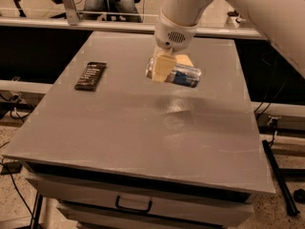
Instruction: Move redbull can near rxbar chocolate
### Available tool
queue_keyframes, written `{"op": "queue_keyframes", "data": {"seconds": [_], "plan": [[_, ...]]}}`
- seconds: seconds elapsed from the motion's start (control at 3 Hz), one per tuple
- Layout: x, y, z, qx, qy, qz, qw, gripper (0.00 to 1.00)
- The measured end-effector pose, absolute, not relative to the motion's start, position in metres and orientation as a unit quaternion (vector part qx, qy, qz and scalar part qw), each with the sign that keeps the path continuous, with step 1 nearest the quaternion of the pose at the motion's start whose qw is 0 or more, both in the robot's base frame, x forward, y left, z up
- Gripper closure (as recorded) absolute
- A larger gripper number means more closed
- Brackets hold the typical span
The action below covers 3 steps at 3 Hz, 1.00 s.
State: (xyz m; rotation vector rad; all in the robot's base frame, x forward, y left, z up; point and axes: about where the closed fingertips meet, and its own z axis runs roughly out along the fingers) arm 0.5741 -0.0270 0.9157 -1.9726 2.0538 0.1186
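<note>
The redbull can (185,76), slim, silver and blue, is held on its side in the air above the middle of the grey table (143,128). My gripper (167,69) hangs from the white arm and is shut on the can near its silver end, its pale fingers (162,68) on either side. The rxbar chocolate (91,75), a flat black bar with white lettering, lies on the table's left part, well to the left of the can and apart from it.
A pale yellow sponge (185,59) shows just behind the gripper on the table. The table's front edge has a drawer with a handle (133,206) below. A metal rail (95,25) and dark gap run behind the table.
</note>
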Motion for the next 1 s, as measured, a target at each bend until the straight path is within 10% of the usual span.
{"op": "queue_keyframes", "data": {"seconds": [1.0], "plan": [[0.633, -0.019, 0.993, -0.660, 0.622, 0.218, 0.360, 1.00]]}}
